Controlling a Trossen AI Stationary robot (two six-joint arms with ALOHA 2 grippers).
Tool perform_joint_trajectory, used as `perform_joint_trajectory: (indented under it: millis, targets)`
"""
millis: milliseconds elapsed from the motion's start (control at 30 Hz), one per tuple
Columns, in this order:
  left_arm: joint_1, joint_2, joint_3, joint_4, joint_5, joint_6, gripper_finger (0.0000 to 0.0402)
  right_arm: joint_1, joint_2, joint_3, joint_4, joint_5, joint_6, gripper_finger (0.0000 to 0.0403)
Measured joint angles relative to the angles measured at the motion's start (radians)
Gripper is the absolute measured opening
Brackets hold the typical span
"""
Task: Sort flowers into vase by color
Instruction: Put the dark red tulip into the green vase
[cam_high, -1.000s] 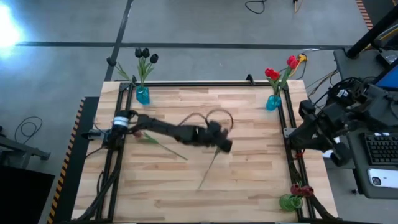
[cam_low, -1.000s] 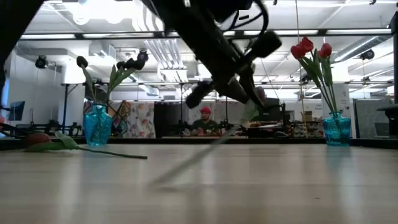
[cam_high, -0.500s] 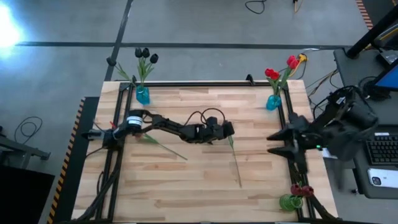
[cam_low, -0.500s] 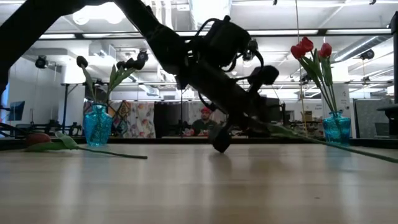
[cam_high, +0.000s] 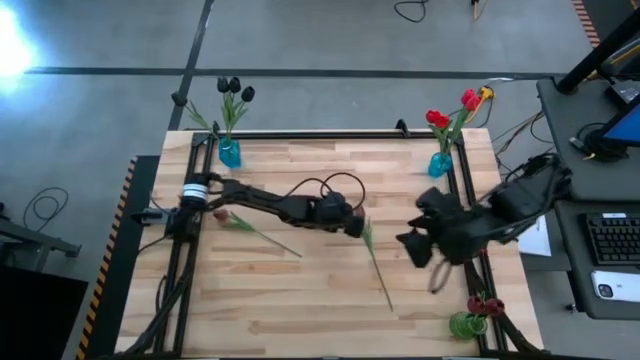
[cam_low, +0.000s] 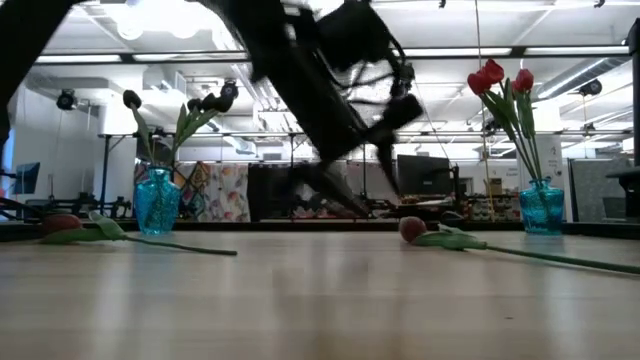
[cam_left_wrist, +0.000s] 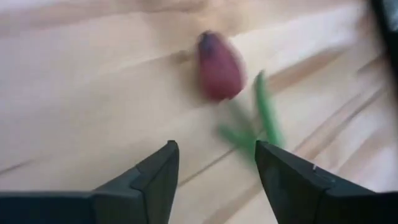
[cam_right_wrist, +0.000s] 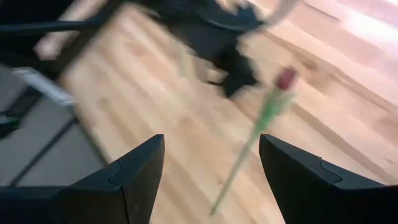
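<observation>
Hovering low over mid-counter, the left gripper (cam_high: 352, 226) is seen with fingers apart and nothing between them; a red tulip (cam_left_wrist: 219, 66) lies just ahead of it, head toward the gripper, stem (cam_high: 378, 266) running toward the near edge. The right gripper (cam_high: 412, 244), fingers also spread and empty, is positioned near that stem on its right side. A second loose tulip (cam_high: 255, 233) lies on the left part of the counter (cam_high: 300, 300). Black tulips are held in the far-left vase (cam_high: 230, 153), red ones in the far-right vase (cam_high: 440, 164). Risks: both arms are close and could collide over the flower; the thin stem could roll or be missed by the gripper.
</observation>
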Motion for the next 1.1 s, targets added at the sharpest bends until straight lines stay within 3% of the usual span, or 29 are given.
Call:
perform_joint_trajectory:
  millis: [100, 200, 467, 600, 767, 900, 1100]
  targets:
    - [-0.022, -0.089, 0.0, -0.19, -0.025, 0.071, 0.021, -0.042, 0.066, 0.0, -0.054, -0.016, 0.023, 0.0249]
    - [-0.072, -0.197, 0.0, -0.329, -0.097, 0.104, 0.0212, -0.098, 0.136, 0.0, -0.073, -0.1, 0.001, 0.0244]
    - [-0.309, -0.415, 0.0, -0.593, -0.365, 0.011, 0.0205, -0.268, 0.273, -0.115, -0.04, -0.244, -0.11, 0.0228]
    - [-0.446, -0.453, -0.002, -0.727, -0.477, -0.171, 0.02, -0.379, 0.329, -0.234, 0.055, -0.28, -0.148, 0.0222]
    - [-0.588, -0.45, -0.014, -0.879, -0.522, -0.443, 0.0191, -0.497, 0.394, -0.336, 0.223, -0.354, -0.225, 0.0211]
    - [-0.67, -0.446, -0.069, -0.889, -0.526, -0.621, 0.0184, -0.57, 0.444, -0.383, 0.321, -0.433, -0.268, 0.0195]
    - [-0.733, -0.446, -0.15, -0.864, -0.571, -0.816, 0.018, -0.641, 0.514, -0.403, 0.395, -0.453, -0.321, 0.0166]
